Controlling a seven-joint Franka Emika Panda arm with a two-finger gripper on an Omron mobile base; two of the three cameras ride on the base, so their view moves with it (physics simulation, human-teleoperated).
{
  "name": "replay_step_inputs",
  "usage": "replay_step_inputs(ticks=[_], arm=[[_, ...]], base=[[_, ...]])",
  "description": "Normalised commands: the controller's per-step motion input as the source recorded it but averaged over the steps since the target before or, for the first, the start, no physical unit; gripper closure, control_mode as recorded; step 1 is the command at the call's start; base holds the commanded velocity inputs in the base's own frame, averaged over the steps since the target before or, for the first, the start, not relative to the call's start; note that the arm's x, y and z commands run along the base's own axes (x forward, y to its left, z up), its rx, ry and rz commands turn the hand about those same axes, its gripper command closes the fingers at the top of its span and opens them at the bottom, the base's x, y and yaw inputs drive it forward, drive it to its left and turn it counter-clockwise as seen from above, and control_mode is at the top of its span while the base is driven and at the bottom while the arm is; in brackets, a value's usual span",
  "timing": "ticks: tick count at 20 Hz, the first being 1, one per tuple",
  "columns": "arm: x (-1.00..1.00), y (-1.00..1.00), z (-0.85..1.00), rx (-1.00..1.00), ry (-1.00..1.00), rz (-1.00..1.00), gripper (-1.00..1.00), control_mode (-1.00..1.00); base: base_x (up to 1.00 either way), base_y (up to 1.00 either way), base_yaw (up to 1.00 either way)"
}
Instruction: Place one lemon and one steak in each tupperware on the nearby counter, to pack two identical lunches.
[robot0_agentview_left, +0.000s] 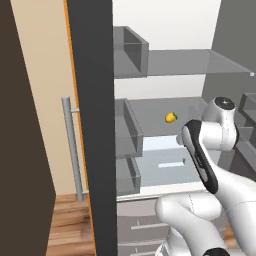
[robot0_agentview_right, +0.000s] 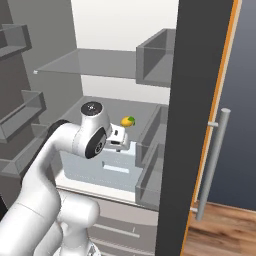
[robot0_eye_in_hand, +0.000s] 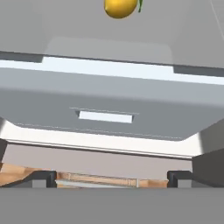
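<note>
Fridge interior, door open. Middle shelf (robot0_agentview_left: 150, 111): grey, flat, level. One lemon (robot0_agentview_left: 171, 117) rests directly on it, toward the front-middle, well apart from the side walls; yellow body, greenish tip. In the hand view the lemon (robot0_eye_in_hand: 120, 7) sits at the top edge, on the same shelf (robot0_eye_in_hand: 109, 41). Upper shelf (robot0_agentview_left: 190, 62): translucent grey pane, nothing seen lying on it. Below the middle shelf: a pale drawer (robot0_agentview_left: 167, 162) with a rectangular white handle strip on its front.
</note>
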Motion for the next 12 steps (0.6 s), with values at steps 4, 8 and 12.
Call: replay_step_inputs(ticks=[4, 8, 12], arm=[[0.35, 0.0, 0.0, 0.15, -0.04, -0.19, -1.0, -1.0], [0.5, 0.01, 0.0, 0.15, -0.09, -0.2, -1.0, -1.0], [0.58, 0.05, 0.0, 0.03, -0.04, -0.2, -1.0, -1.0]], base=[[0.0, 0.0, 0.0], [0.0, 0.0, 0.0], [0.0, 0.0, 0.0]])
